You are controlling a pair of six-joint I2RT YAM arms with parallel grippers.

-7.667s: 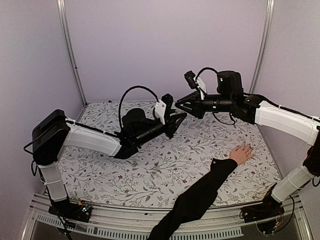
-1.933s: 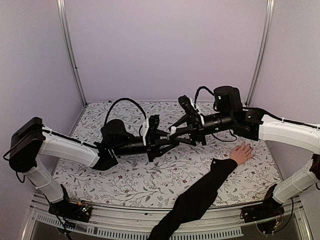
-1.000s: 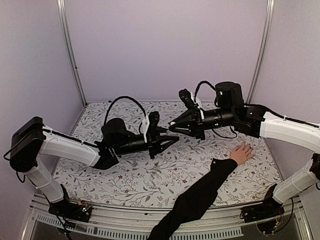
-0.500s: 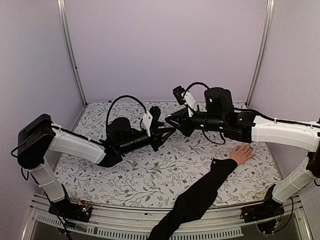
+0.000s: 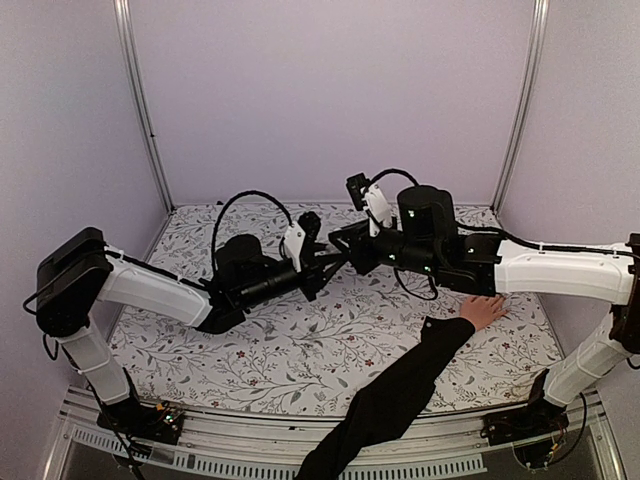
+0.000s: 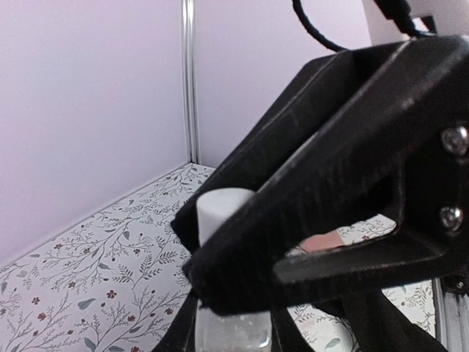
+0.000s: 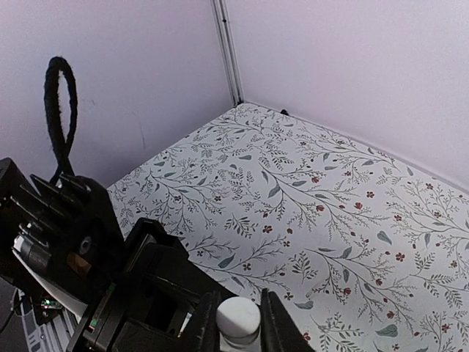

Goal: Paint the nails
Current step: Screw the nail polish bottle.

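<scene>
A light-skinned hand [image 5: 486, 309] with spread fingers and a long black sleeve lies flat on the flowered table at the right; its nails are too small to make out. Over the table's middle my left gripper [image 5: 333, 264] is shut on a small pale translucent bottle [image 6: 233, 339]. My right gripper [image 5: 346, 250] meets it tip to tip, and its fingers [image 7: 206, 323] are opening around the bottle's white cap [image 7: 238, 315]. In the left wrist view the right gripper's black finger [image 6: 330, 176] crosses in front of the cap [image 6: 218, 213]. A sliver of the hand [image 6: 323, 241] shows behind it.
The flowered tablecloth [image 5: 330, 345] is walled by lilac panels with metal posts [image 5: 138, 100] at the back corners. The sleeve [image 5: 400, 390] runs from the front edge to the hand. A black cable loops [image 5: 250, 200] above the left wrist.
The right arm has swung left and lowered its gripper onto the bottle's cap. The left gripper stays shut on the bottle, lowered a little. The hand has not moved.
</scene>
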